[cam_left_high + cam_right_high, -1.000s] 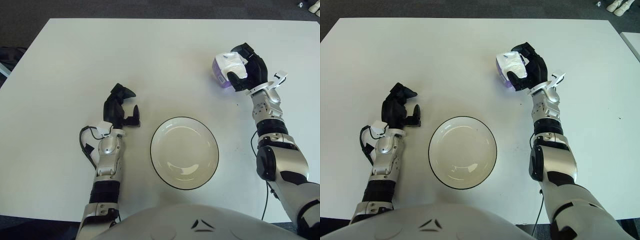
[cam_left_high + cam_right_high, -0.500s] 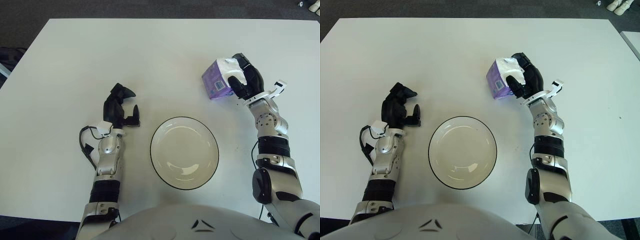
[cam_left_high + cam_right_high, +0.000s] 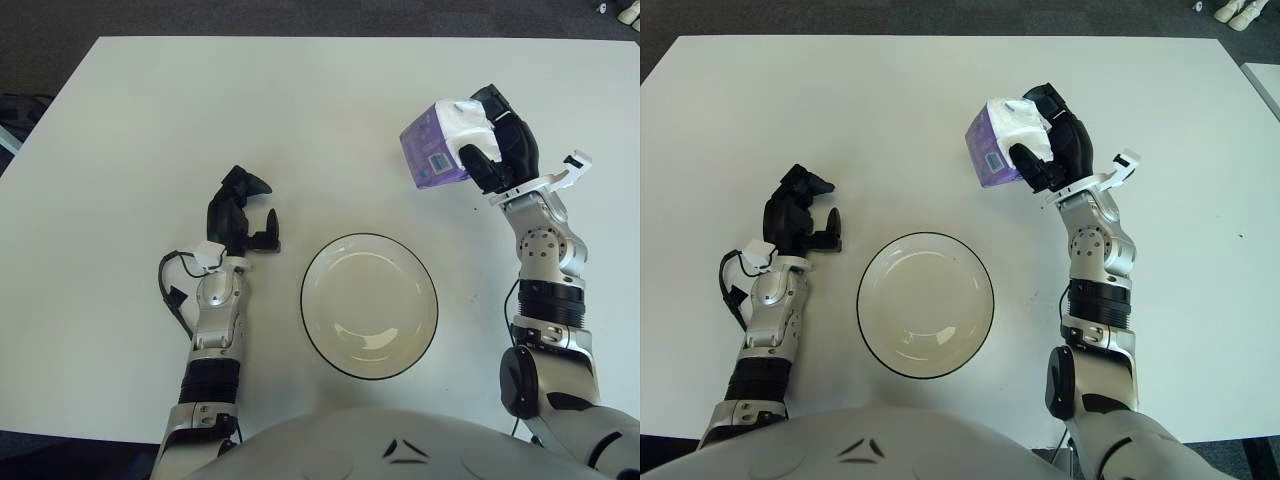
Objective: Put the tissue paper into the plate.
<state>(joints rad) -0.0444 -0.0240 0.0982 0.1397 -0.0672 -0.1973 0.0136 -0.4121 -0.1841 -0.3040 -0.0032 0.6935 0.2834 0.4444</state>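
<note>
1. One tissue pack (image 3: 433,155), purple with white tissue showing at its top, is being held above the table's far right part, tilted, beyond and to the right of the plate.
2. The right hand (image 3: 495,140) is grasping the pack, its black fingers (image 3: 471,160) wrapping around the pack's right side.
3. One white plate (image 3: 369,305) with a dark rim is sitting empty near the table's (image 3: 150,110) front edge, at the middle.
4. The left hand (image 3: 242,212) is showing just left of the plate, its fingers loosely curled and holding nothing.
</note>
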